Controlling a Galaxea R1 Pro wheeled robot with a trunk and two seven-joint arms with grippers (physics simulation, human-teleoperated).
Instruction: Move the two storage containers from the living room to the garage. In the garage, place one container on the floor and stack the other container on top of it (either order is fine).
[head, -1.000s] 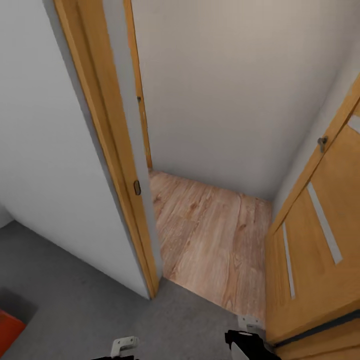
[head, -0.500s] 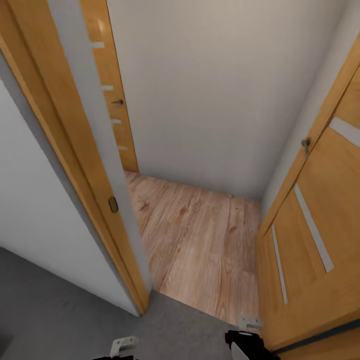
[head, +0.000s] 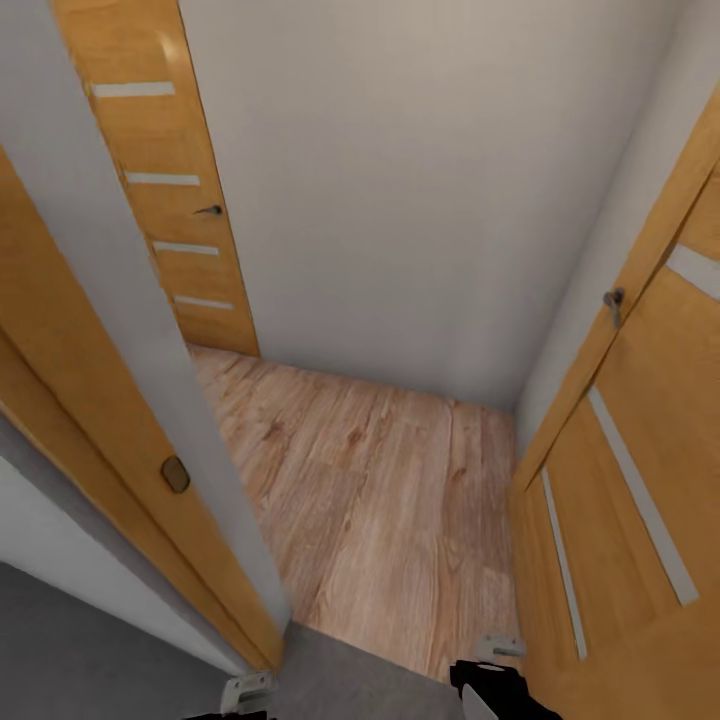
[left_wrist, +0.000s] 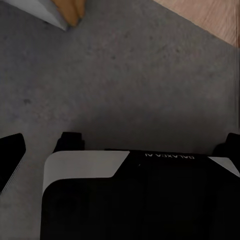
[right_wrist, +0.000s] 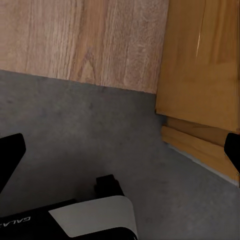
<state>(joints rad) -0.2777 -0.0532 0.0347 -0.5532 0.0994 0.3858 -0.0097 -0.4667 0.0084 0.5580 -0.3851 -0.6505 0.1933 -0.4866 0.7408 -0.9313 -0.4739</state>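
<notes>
— Fingers (left_wrist: 10, 155) of left gripper (left_wrist: 120, 147) spread wide, empty; likewise on right gripper (right_wrist: 120, 150). Rolling forward on grey floor (right_wrist: 75, 130) toward the threshold.
— Steer centred between door frame (head: 150, 500) and open door (head: 640, 480), onto wood planks (head: 380, 500).
— Containers: whereabouts, heading, long axis?
— Cannot tell from here.

Soft even light, faint shadows (edges warped)
</notes>
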